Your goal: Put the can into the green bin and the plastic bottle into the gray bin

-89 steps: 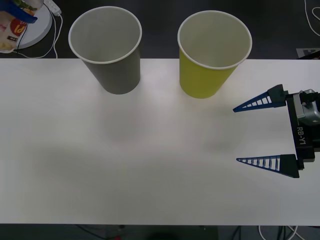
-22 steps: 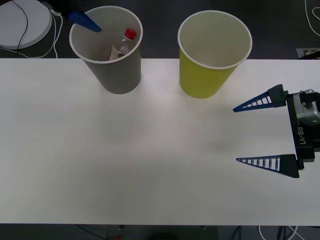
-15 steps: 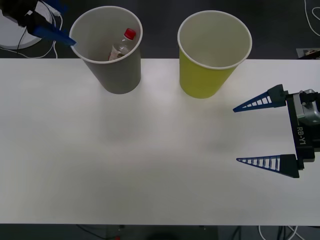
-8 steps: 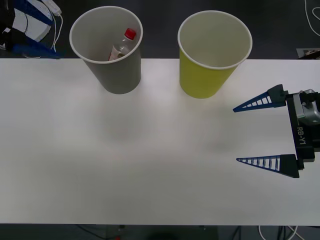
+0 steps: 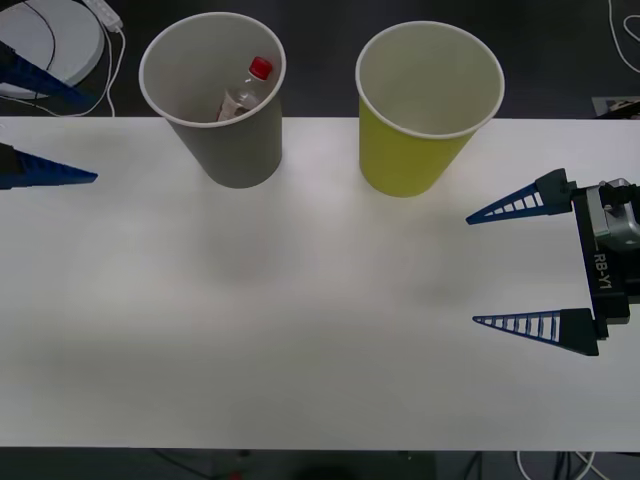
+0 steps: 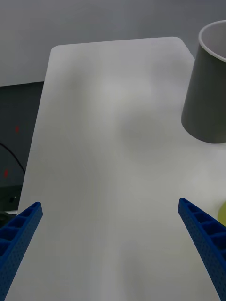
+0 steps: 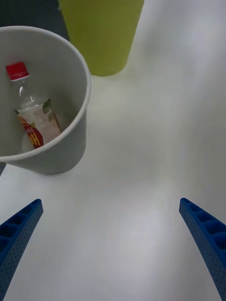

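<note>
Plastic bottle (image 5: pixel 243 90): you'll find it inside the gray bin (image 5: pixel 235 150), leaning against the inner wall, red cap (image 7: pixel 17 71) uppermost, white-and-red label facing the left wrist camera
Gray bin: upright at the far edge of the white table (image 5: pixel 300 330), on your left half of the front view
Green bin (image 5: pixel 410 155): upright beside the gray bin, on its right, a clear gap between the two; you can see only its white inside
Left gripper (image 5: pixel 40 125): at the table's far left edge, well apart from the gray bin, blue ribbed fingers (image 5: pixel 50 175) spread wide, nothing between them
Right gripper (image 5: pixel 500 270): over the table's right side, nearer you than the green bin, fingers (image 5: pixel 530 327) spread wide and holding nothing
White round object (image 5: pixel 50 45): off the table at the far left, cables running to it
</note>
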You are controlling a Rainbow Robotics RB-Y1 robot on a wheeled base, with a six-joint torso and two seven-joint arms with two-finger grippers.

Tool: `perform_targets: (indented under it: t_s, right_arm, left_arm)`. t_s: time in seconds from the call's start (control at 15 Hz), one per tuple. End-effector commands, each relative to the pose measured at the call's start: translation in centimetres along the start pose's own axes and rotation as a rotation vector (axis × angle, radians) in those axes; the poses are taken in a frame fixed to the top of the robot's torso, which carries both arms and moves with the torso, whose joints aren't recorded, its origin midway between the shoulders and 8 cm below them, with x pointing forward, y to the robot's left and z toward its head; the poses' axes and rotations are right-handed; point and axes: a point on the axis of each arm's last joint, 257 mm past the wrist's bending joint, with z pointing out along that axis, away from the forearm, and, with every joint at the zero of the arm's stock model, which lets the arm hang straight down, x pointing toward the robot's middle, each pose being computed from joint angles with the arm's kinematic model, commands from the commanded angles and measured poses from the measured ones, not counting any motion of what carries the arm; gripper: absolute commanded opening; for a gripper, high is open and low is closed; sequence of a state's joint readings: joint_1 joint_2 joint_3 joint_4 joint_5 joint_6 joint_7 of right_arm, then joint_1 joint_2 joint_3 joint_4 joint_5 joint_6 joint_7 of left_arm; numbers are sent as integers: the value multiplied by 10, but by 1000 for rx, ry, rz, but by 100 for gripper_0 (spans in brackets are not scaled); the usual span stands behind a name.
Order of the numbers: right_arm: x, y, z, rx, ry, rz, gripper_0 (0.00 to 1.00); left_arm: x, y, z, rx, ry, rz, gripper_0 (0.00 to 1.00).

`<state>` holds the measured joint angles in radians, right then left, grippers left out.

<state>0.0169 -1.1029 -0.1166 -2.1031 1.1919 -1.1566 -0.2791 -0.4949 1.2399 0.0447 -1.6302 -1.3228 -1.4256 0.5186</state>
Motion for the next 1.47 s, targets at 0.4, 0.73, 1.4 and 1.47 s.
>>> perform_targets:
  t_s: [0.4,0.73,1.4,1.47]
  right_arm:
    - [0,0,0,0,0,0,100]
    - [0,0,0,0,0,0,100]
    - [0,0,0,0,0,0,100]
    - [0,0,0,0,0,0,100]
  left_arm:
    - [33,-56,1,22,-91,75,100]
    - [49,-95,4,60,-141,135,100]
    - [61,-135,13,99,-195,172,100]
    - [60,-135,12,98,-195,174,100]
